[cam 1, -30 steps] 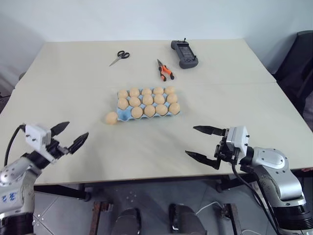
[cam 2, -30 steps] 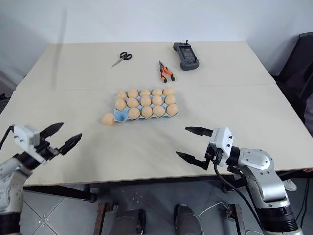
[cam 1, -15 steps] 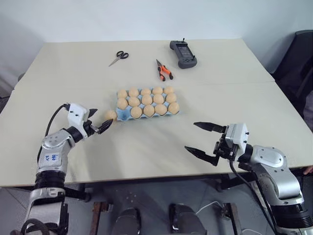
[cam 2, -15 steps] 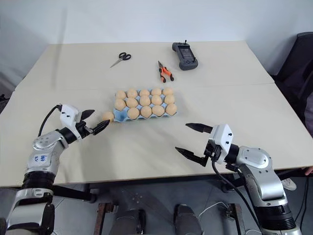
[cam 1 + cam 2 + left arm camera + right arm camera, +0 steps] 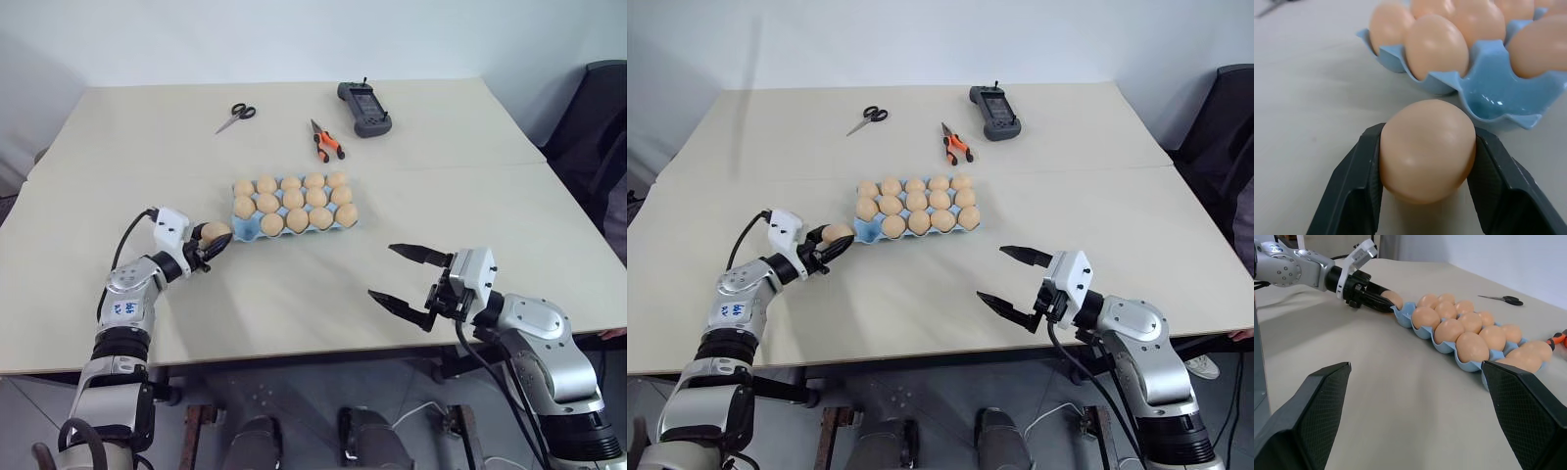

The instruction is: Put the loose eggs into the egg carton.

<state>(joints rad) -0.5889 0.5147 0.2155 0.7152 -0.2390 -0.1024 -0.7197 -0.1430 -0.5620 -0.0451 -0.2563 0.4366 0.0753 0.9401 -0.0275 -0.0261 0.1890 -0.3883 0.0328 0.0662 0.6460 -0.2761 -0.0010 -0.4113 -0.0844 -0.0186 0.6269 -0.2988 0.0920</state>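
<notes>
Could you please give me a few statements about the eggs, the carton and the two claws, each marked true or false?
1. The left claw is closed on the loose egg. True.
2. The egg carton has one empty cup, at the corner nearest that egg. True.
3. The right claw holds an egg. False: it is open and holds nothing, hovering apart from the carton.
4. The scissors lie inside the carton. False: they lie on the table beyond it.
5. The loose egg already sits in a cup. False: it is beside the carton, between the left claw's fingers.
</notes>
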